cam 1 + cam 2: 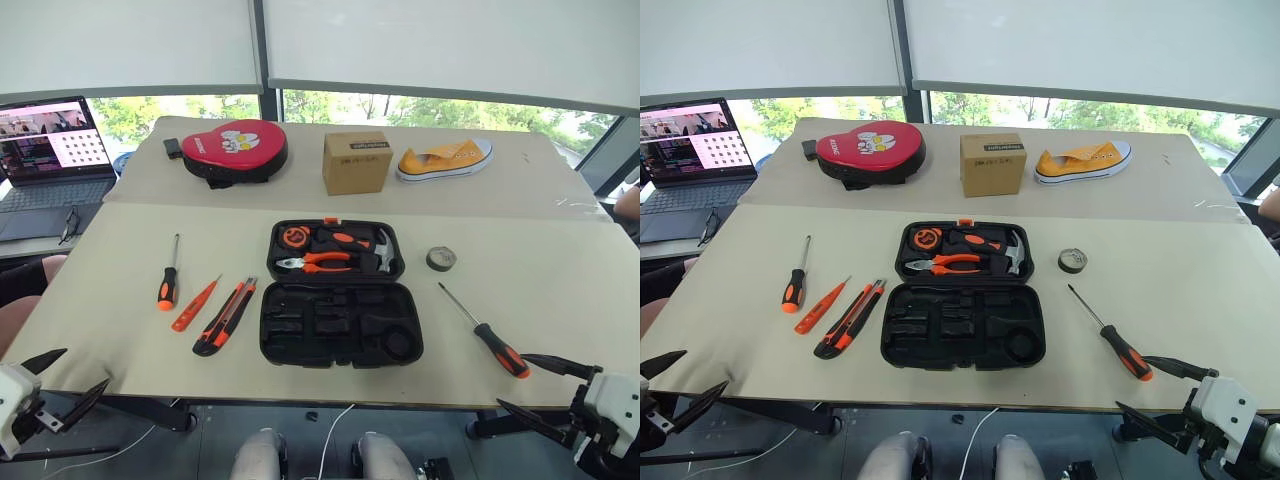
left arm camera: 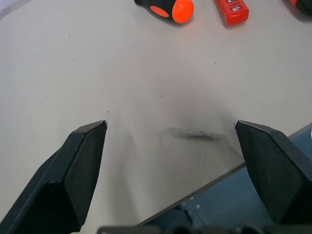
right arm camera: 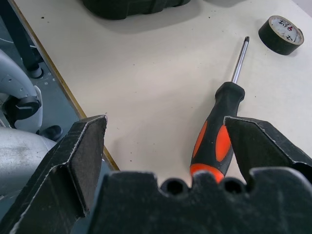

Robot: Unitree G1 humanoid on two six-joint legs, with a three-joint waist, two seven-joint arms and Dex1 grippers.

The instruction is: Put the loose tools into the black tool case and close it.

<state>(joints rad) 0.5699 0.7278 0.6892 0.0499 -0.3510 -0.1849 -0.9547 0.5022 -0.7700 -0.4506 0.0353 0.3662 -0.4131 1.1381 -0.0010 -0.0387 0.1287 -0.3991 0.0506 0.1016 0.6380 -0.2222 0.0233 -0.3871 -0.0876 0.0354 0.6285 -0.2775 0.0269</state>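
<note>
The black tool case [image 1: 341, 293] is seen lying open at the table's [image 1: 560, 290] middle. To its left are laid a screwdriver [image 1: 168, 275], tester [image 1: 194, 304] and knife [image 1: 225, 316]; to its right, the tape roll [image 1: 441, 259] and second screwdriver [image 1: 487, 332]. Both grippers, left [image 1: 60, 385] and right [image 1: 535, 385], are held at the near edge, jaws spread wide, nothing gripped.

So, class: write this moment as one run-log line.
case: black tool case open on table | loose: two screwdrivers, tester, utility knife, tape roll | left gripper open, empty | right gripper open, empty
</note>
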